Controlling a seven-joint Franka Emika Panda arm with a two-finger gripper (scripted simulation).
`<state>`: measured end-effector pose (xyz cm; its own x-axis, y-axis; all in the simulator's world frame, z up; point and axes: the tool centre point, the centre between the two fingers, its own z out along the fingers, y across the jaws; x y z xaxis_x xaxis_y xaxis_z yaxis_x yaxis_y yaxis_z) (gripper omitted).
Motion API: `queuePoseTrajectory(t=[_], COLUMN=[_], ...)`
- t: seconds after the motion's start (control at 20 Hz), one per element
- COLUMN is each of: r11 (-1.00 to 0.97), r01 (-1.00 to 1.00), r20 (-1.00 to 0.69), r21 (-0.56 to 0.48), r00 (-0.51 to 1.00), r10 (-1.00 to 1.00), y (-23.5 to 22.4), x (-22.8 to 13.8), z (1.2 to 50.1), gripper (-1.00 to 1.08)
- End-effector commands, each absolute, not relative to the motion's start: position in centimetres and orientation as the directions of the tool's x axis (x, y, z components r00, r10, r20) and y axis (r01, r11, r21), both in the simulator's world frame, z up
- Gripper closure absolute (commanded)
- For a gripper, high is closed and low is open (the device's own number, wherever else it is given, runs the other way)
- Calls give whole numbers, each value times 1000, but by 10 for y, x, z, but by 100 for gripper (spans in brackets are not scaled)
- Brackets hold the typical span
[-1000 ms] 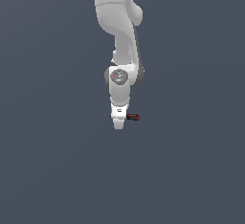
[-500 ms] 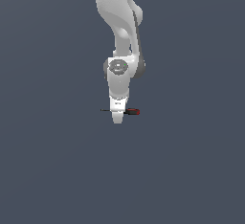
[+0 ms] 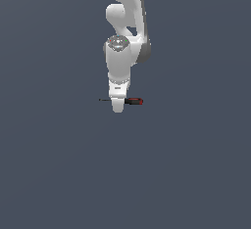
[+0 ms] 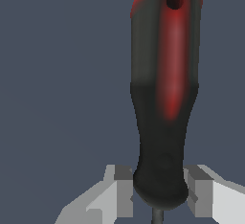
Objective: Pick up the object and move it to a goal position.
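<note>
The screwdriver (image 3: pixel 133 101) has a black handle with a red end and a thin dark shaft that points to the exterior view's left. It lies level between the fingers of my gripper (image 3: pixel 117 106), which is shut on it, near where the handle meets the shaft. In the wrist view the handle (image 4: pixel 165 98) stands upright, right of centre. The grey pads (image 4: pixel 123 189) press on both sides of its narrow base, with my gripper (image 4: pixel 160 192) around it. Most of the shaft is hidden in the wrist view.
The white arm (image 3: pixel 122 37) hangs down from the top of the exterior view. All around is a plain dark grey-blue surface (image 3: pixel 196 164).
My gripper has moved up in the exterior view, carrying the screwdriver with it. The screwdriver stays level in the grip.
</note>
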<state>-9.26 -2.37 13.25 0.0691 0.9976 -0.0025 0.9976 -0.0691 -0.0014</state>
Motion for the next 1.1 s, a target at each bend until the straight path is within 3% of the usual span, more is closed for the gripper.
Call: queuePoseTrajectory(t=[0.0, 0.55, 1.05], r11=[-69, -69, -70], r01=[998, 998, 998], r20=[-2, 2, 1], r21=[-1, 0, 0], r00=[69, 69, 70], r10=[998, 998, 998], y=[-26, -34, -39], x=[-99, -120, -126], z=[155, 240, 273], gripper=[108, 108, 108])
